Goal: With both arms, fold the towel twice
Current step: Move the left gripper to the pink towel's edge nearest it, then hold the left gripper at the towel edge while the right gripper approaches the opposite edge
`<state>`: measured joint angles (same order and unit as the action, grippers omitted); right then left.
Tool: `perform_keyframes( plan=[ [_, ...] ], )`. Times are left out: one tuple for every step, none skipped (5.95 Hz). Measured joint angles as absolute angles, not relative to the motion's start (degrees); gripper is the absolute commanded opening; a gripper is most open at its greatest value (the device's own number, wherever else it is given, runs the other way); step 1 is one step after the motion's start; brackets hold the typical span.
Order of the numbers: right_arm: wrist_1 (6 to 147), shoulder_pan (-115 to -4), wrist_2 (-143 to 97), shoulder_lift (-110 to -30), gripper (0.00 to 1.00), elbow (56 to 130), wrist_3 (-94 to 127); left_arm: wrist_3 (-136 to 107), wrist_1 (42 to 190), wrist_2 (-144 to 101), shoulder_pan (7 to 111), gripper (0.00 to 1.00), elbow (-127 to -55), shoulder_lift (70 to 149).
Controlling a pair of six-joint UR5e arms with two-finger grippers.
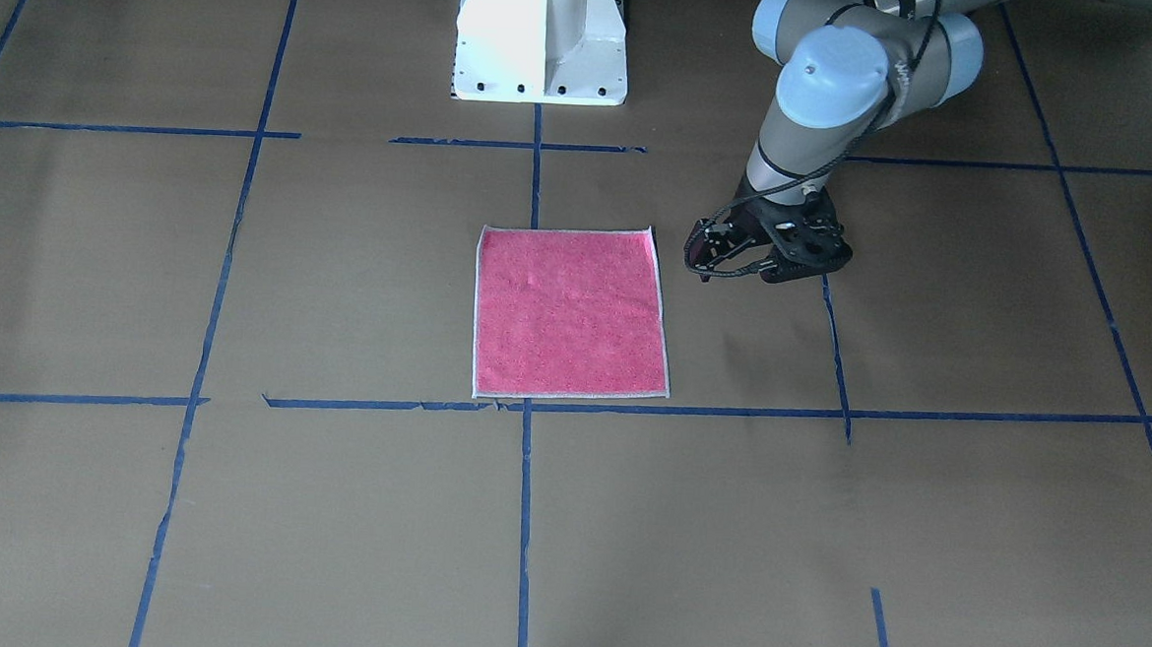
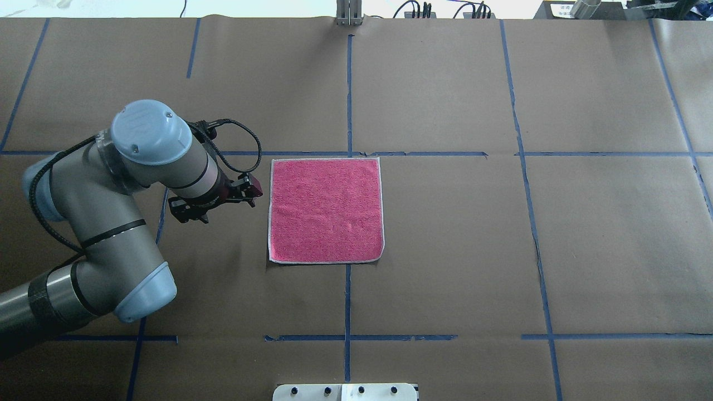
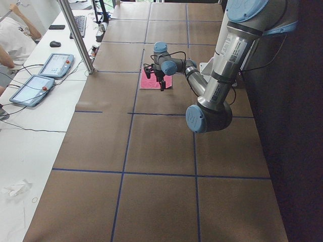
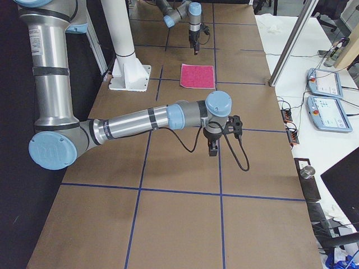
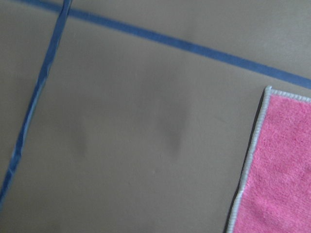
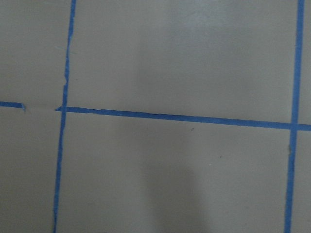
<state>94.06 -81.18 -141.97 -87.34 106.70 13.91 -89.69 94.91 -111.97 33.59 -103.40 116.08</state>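
Towel: the towel (image 2: 326, 210) lies flat and unfolded on the brown-papered table (image 2: 501, 250), pink-red face up, with its whitish border showing on all four sides. It sits straight out from my white pedestal (image 1: 542, 36), and its far edge runs just beside a blue tape line (image 2: 423, 153).

Left arm: my left arm (image 2: 111, 223) bends in from my left side and reaches toward the cloth.

Left gripper: my left gripper (image 2: 250, 190) hangs low just beside the towel's left edge, near the middle of that edge, fingers pointing straight down. A strip of bare paper separates it from the border. The fingers are spread wide apart.

Left wrist view: a corner of the towel shows at the frame's right edge, with tape lines crossing above it.

Right gripper: my right gripper (image 4: 213, 147) points down over bare paper toward my right end of the table, well apart from the towel. Only the side camera catches it, so I cannot tell how its fingers stand.

Right wrist view: paper and crossing tape only.
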Motion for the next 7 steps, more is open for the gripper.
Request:
perform_keyframes(
  plan=[
    [94.0, -77.6, -141.5, -86.3, 1.0, 109.5, 20.5, -91.7, 96.2, -109.8, 30.2, 1.0, -103.1, 116.4],
    [94.0, -74.5, -140.1, -84.5, 1.0, 110.9, 26.5, -92.4, 96.7, -107.8, 27.0, 0.91, -102.6, 116.5],
    [94.0, -71.9, -138.1, -83.1, 1.0, 112.0, 31.3, -92.7, 96.9, -107.0, 25.8, 0.78, -102.2, 116.5],
    [94.0, -69.7, -136.6, -82.2, 1.0, 112.9, 34.2, -92.9, 97.0, -106.8, 25.3, 0.65, -102.0, 116.6],
    [94.0, -68.5, -136.0, -81.5, 1.0, 113.2, 35.8, -92.9, 97.1, -106.8, 25.2, 0.59, -101.9, 116.7],
    [94.0, -67.5, -135.8, -80.7, 1.0, 113.3, 37.9, -92.9, 97.1, -106.7, 25.1, 0.54, -101.9, 116.9],
    [94.0, -66.8, -135.6, -80.0, 1.0, 113.6, 39.6, -92.8, 97.1, -106.7, 25.1, 0.53, -101.7, 117.1]
  ],
)
